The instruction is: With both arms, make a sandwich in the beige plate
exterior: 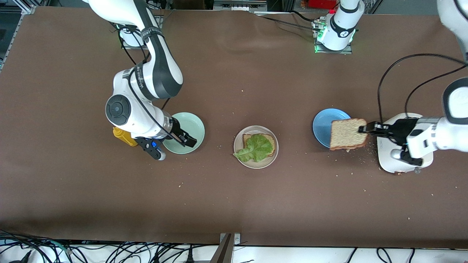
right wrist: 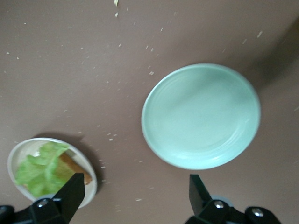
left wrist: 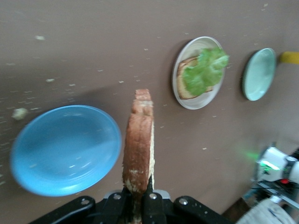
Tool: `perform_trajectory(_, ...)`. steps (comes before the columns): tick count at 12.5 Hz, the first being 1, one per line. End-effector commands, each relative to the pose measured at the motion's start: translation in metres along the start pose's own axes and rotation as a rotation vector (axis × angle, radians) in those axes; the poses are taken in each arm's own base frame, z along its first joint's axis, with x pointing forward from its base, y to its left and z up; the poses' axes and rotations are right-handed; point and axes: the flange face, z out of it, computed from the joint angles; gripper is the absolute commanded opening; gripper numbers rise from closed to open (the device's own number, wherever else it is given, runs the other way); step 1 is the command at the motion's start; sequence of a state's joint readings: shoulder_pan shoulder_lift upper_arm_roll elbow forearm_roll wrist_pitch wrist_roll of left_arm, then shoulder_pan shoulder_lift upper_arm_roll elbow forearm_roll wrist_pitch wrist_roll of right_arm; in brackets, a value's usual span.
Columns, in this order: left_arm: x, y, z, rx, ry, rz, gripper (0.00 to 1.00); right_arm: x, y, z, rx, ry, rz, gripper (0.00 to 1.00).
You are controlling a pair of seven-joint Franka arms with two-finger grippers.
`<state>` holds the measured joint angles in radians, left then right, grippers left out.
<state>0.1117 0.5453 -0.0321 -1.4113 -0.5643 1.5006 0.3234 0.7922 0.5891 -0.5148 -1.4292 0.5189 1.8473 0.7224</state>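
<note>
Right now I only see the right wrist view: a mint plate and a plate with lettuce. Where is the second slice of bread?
Observer: The left claw holds the bread slice in the air, over the edge of a blue plate.
Operator: Is that claw gripping it firmly?
Observer: Its fingers are shut on the slice's edge, as the left wrist view shows.
Operator: And the claw of my view?
Observer: The right claw, open, is over the mint-green plate; a yellow object lies beside that plate.
</note>
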Motion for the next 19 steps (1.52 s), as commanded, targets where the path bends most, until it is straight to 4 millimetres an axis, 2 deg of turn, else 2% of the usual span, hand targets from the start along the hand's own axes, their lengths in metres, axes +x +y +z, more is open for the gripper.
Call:
perform_trajectory(1,0.037,-0.007,0.060,-0.250,-0.024,-0.022,0.00,0.022,0.027,-0.044,-0.055,0.018,-0.219,0.99)
perform_trajectory(3,0.058,0.025,0.122,-0.329,-0.080,-0.008,0.00,0.037,0.040,-0.059,-0.065,0.049,-0.340,0.99)
perform_trajectory(5,0.076,0.055,0.151,-0.319,-0.014,-0.003,0.00,0.043,0.049,-0.068,-0.138,0.078,-0.430,0.99)
perform_trajectory(7,0.087,0.085,0.187,-0.338,0.003,0.008,0.00,0.039,0.051,-0.093,-0.154,0.058,-0.424,0.99)
perform_trajectory(9,0.091,0.096,0.211,-0.374,-0.001,-0.001,0.00,0.040,0.053,-0.097,-0.158,0.061,-0.426,0.99)
perform_trajectory(11,0.092,0.099,0.229,-0.386,-0.020,-0.008,0.00,0.042,0.052,-0.098,-0.157,0.076,-0.423,0.99)
perform_trajectory(13,0.093,0.099,0.249,-0.384,-0.047,-0.014,0.00,0.059,0.067,-0.104,-0.151,0.082,-0.433,0.99)
perform_trajectory(15,0.098,0.099,0.252,-0.369,-0.010,-0.022,0.00,0.089,0.098,-0.111,-0.138,0.051,-0.510,0.99)
perform_trajectory(17,0.102,0.102,0.253,-0.378,0.034,-0.035,0.00,0.102,0.124,-0.128,-0.094,0.017,-0.558,0.99)
perform_trajectory(18,0.102,0.101,0.253,-0.377,0.036,-0.037,0.00,0.111,0.137,-0.130,-0.110,0.011,-0.559,0.99)
perform_trajectory(19,0.103,0.098,0.256,-0.374,0.034,-0.041,0.00,0.111,0.144,-0.139,-0.152,0.028,-0.577,0.99)
